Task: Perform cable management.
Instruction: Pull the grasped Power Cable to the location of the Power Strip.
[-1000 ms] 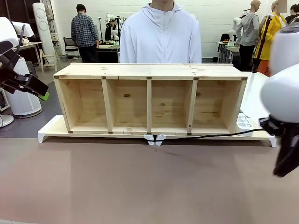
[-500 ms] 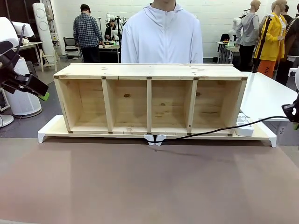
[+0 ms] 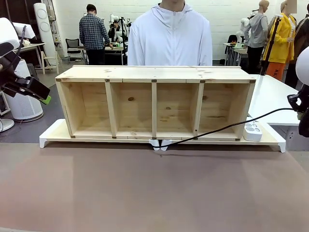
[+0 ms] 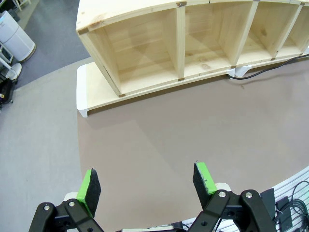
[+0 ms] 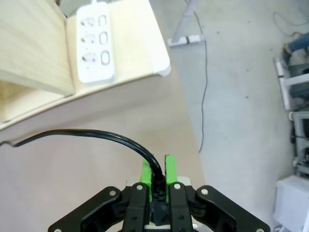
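The cable [image 3: 227, 126] is a thin black cord. It rises from a small white clip [image 3: 161, 143] at the front middle of the shelf's white base to my right gripper [image 3: 300, 110] at the right edge. In the right wrist view, my right gripper [image 5: 157, 166] is shut on the cable [image 5: 96, 134] between its green pads, and the cord arcs away to the left. My left gripper [image 3: 38, 94] hangs off the table's left side. Its green-padded fingers stand wide apart in the left wrist view, so the left gripper [image 4: 146, 181] is open above bare tabletop.
A wooden shelf [image 3: 154, 72] with several open compartments lies on a white base [image 3: 50, 135] across the table's far half. A white power strip [image 3: 252, 130] sits at its right end. A person in a white hoodie [image 3: 169, 38] stands behind it. The brown tabletop [image 3: 154, 188] stretches in front.
My right arm has pulled back and up to the right edge, and the cable has lifted off the base into a rising line. The left arm has not moved.
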